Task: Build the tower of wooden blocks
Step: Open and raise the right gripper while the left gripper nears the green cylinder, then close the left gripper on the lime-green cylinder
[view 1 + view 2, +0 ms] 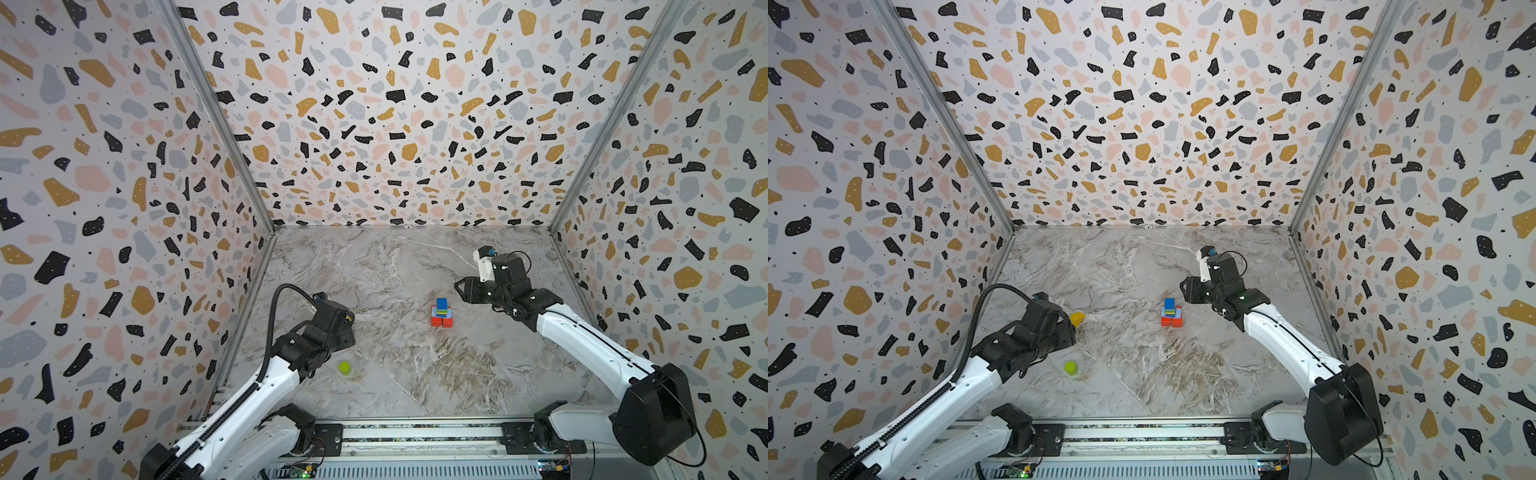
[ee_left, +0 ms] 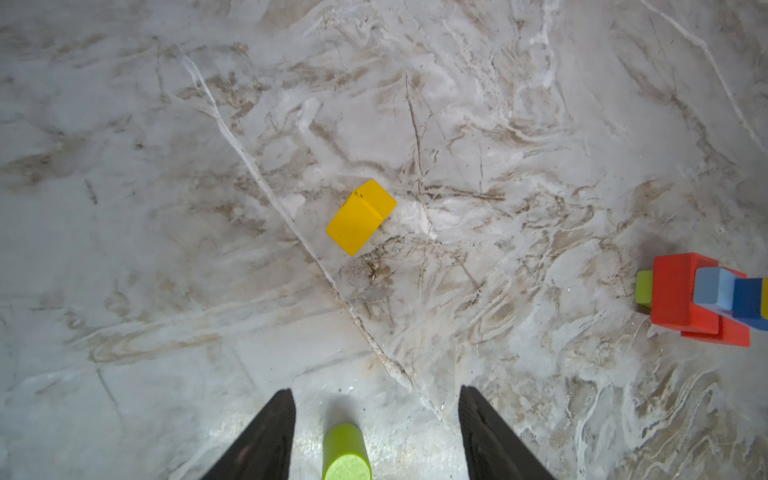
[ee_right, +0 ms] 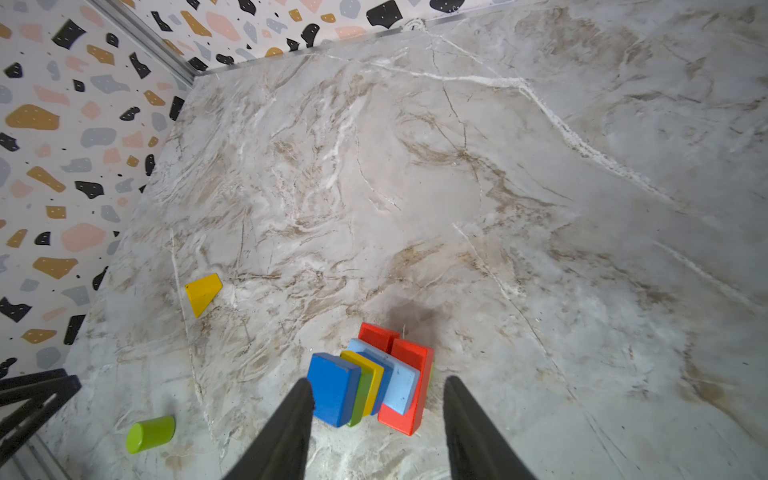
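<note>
The wood block tower (image 1: 441,311) (image 1: 1171,312) stands mid-table: red blocks at the base, then light blue, blue, yellow and green layers, with a blue block on top. My right gripper (image 3: 378,386) (image 1: 459,287) hovers open just behind and to the right of the tower (image 3: 374,382), holding nothing. A lime cylinder (image 1: 344,367) (image 2: 347,453) stands upright at the front left. My left gripper (image 2: 376,399) is open above it, its fingers (image 2: 282,424) clear of the cylinder on both sides. A yellow wedge block (image 2: 360,216) (image 1: 1077,318) lies loose beyond it.
Speckled terrazzo walls (image 1: 124,249) close in the marble table (image 1: 415,374) at the left, back and right. A metal rail (image 1: 415,432) carrying both arm bases runs along the front edge. The left arm's cable loop (image 1: 276,307) arches near the left wall.
</note>
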You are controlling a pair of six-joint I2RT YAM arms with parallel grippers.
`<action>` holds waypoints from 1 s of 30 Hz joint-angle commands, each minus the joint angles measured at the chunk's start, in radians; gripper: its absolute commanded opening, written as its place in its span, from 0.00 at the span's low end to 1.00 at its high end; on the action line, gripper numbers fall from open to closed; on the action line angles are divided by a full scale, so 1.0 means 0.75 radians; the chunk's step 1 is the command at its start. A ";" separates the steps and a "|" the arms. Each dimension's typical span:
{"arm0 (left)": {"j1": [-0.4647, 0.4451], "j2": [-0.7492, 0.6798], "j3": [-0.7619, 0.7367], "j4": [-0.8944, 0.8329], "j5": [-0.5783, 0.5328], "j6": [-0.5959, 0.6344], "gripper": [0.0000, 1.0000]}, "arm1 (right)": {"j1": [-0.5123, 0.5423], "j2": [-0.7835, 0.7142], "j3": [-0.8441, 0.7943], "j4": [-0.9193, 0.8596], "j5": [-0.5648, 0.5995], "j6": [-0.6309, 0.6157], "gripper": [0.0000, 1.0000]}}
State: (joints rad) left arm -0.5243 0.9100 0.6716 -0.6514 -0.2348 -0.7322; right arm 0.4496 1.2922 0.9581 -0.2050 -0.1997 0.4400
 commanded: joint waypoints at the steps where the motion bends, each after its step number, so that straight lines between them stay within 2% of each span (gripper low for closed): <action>1: -0.105 0.018 -0.042 -0.031 -0.091 -0.117 0.64 | -0.019 -0.046 -0.005 0.090 -0.096 -0.038 0.58; 7: -0.304 0.073 -0.099 0.007 -0.176 -0.287 0.66 | -0.043 -0.057 -0.045 0.112 -0.135 -0.064 0.65; 10: -0.353 0.068 -0.145 0.011 -0.211 -0.347 0.66 | -0.060 -0.058 -0.055 0.126 -0.158 -0.069 0.67; 15: -0.367 0.015 -0.243 0.028 -0.211 -0.402 0.65 | -0.109 -0.057 -0.076 0.162 -0.221 -0.065 0.73; 23: -0.385 0.066 -0.249 0.036 -0.240 -0.423 0.63 | -0.129 -0.069 -0.115 0.188 -0.264 -0.053 0.74; 30: -0.396 0.054 -0.271 0.036 -0.230 -0.443 0.57 | -0.131 -0.078 -0.116 0.187 -0.264 -0.057 0.74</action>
State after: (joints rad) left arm -0.8131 0.9676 0.4873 -0.6273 -0.3855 -1.0443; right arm 0.3534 1.2648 0.8753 -0.0750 -0.3866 0.4000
